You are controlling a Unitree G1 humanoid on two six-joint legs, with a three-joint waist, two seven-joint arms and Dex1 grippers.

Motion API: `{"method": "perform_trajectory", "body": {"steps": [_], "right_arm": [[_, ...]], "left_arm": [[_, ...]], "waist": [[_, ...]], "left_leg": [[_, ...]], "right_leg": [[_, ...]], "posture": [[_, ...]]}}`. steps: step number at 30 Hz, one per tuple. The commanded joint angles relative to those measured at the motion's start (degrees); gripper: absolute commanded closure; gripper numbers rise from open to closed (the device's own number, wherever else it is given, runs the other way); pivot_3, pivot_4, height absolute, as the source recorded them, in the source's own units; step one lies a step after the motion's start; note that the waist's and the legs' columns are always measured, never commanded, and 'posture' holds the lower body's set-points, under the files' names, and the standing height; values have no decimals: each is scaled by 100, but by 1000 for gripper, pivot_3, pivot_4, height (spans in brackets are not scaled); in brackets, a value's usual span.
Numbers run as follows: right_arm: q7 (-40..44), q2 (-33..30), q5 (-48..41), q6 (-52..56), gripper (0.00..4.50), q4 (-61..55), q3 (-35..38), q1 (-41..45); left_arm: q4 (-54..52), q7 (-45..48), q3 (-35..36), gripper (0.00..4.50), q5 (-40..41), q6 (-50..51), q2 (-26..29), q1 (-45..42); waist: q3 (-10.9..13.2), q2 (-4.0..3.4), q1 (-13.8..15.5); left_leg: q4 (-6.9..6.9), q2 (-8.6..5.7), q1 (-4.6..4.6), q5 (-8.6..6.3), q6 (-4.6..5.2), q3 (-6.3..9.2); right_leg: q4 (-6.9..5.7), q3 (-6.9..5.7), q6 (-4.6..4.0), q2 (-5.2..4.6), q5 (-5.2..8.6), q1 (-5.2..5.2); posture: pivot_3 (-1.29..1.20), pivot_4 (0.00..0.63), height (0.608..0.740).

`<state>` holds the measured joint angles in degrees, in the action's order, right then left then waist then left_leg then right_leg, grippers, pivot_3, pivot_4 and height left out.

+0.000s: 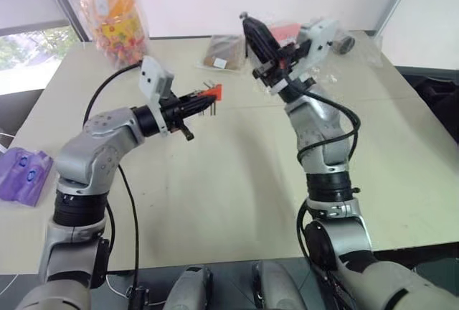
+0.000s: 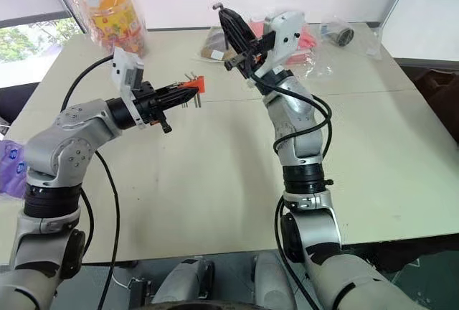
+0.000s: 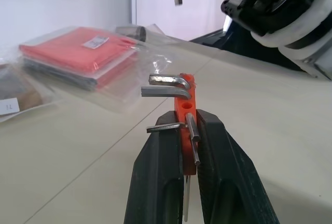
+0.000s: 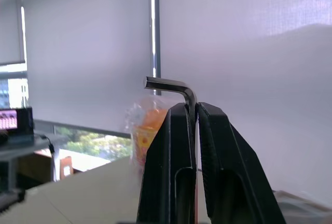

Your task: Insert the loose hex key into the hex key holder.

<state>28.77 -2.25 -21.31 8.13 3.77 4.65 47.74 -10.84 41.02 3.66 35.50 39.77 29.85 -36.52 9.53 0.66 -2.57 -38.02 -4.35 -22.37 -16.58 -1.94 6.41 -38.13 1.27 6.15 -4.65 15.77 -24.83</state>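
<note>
My left gripper [image 1: 203, 100] is shut on the hex key holder [image 1: 214, 94], a small orange-red block with a few short dark keys sticking out. It holds the block level above the middle of the table, and the left wrist view shows the holder [image 3: 185, 102] clamped between the two black fingers. My right gripper [image 1: 247, 24] is raised up and to the right of the holder, tilted upward. It is shut on the loose hex key [image 4: 174, 85], whose bent short end pokes out above the fingertips. The two grippers are apart.
On the beige table [image 1: 237, 181] at the back lie an orange snack bag [image 1: 111, 19], a brown packet [image 1: 224, 53], a red packet [image 3: 78, 53] in clear plastic and a clear bag [image 1: 346, 43] with a round metal part. A purple packet [image 1: 25, 174] sits at the left edge.
</note>
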Motion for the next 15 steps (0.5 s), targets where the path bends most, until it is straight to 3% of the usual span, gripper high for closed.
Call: {"method": "perform_trajectory", "body": {"steps": [1,15], "right_arm": [[103,95,-337,214,4463,-415,-144,25],[426,-74,-489,474,4463,-628,-432,-405]], "left_arm": [[-41,34,43,4500,-37,-137,-2,-216],[-54,34,32,4500,-56,-150,-15,-291]], "waist": [[0,0,0],[0,0,1]], "left_leg": [[0,0,0,0,0,0],[0,-1,0,0,0,0]], "right_leg": [[0,0,0,0,0,0],[-1,0,0,0,0,-2]], "posture": [[0,150,740],[0,150,740]]}}
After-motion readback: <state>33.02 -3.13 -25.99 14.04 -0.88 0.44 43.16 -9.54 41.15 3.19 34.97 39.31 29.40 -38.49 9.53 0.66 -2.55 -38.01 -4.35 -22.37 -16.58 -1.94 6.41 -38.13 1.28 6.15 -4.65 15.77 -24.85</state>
